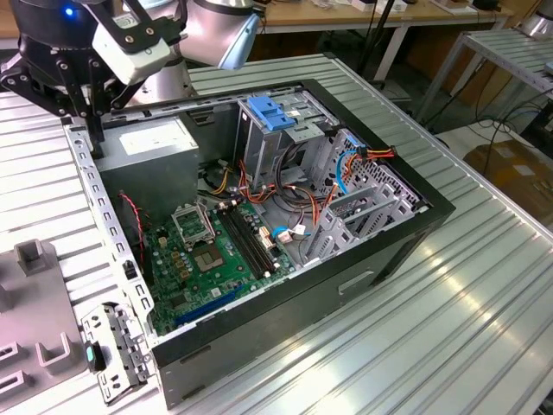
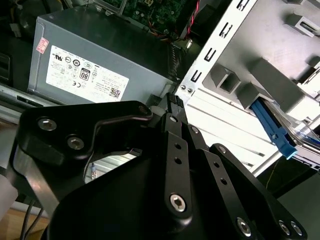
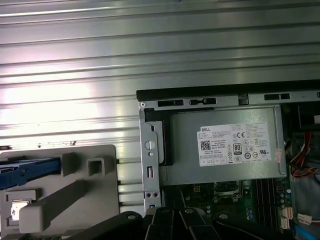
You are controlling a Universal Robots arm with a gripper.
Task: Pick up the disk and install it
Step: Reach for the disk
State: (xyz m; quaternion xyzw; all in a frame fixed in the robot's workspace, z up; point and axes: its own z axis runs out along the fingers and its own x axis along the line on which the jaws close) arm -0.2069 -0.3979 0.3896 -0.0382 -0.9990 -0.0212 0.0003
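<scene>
Right now your gripper (image 2: pixel 173 105) has its fingers drawn together with nothing between them, and it hangs above the rear corner of the open computer case (image 1: pixel 346 285), just over the power supply (image 3: pixel 225 145). Beside that corner, outside the case, the grey fixture (image 3: pixel 75 200) sits on the ribbed table (image 3: pixel 160 50). The disk (image 3: pixel 27 169) lies in that fixture, and a run of its blue carrier shows between the fixture's grey posts in both wrist views, the rest being hidden. Judge it as a stiff, dense slab, heavy for its bulk, that dislikes knocks. The plastic carrier is probably smooth and a little springy, so a light pinch may slip and a hard one may flex it. You would do best to take hold across the two long carrier rails near the middle. Keep off the end tabs, which look thin enough to bend, and off the dark body. Farther off, at the case's far end in the exterior view, the metal drive cage (image 1: pixel 359 212) stands below a narrower blue latch (image 1: pixel 272 112).
</scene>
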